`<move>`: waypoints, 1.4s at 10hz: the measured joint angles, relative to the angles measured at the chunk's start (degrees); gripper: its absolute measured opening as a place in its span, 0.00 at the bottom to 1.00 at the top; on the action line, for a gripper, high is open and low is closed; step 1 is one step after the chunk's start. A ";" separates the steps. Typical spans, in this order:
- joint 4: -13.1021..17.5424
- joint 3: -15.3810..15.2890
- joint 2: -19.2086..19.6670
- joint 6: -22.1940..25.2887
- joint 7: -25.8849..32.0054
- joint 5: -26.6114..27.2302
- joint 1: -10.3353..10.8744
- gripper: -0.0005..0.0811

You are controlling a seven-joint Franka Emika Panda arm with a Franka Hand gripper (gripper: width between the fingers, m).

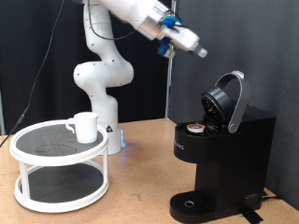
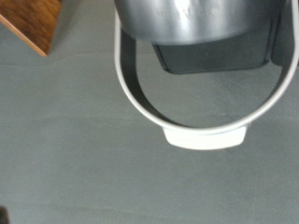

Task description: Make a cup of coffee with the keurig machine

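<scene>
The keurig machine [image 1: 224,149] stands on the wooden table at the exterior view's right, with its hinged lid [image 1: 227,101] raised. A small brown-topped pod [image 1: 194,128] sits in the open chamber. The white cup [image 1: 85,126] stands on the top tier of a round white shelf [image 1: 28,149] at the exterior view's left, far from the machine. My gripper [image 1: 194,47] hangs in the air above the raised lid and slightly to its left, touching nothing. In the wrist view my fingers do not show; the lid's silver-trimmed handle loop [image 2: 201,135] and shiny outer side fill the upper part.
The arm's white base [image 1: 98,84] stands behind the shelf. A dark curtain hangs behind the scene. The machine's round drip base [image 1: 192,203] is near the table's front. A corner of the wooden table [image 2: 33,23] shows in the wrist view against the grey wall.
</scene>
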State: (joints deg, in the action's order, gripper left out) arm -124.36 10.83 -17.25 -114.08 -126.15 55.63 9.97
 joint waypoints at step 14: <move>17.97 -16.55 13.36 -3.79 -16.53 -15.09 2.82 0.91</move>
State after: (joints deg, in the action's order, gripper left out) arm -106.40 -5.72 -3.88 -117.87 -142.67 40.54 12.79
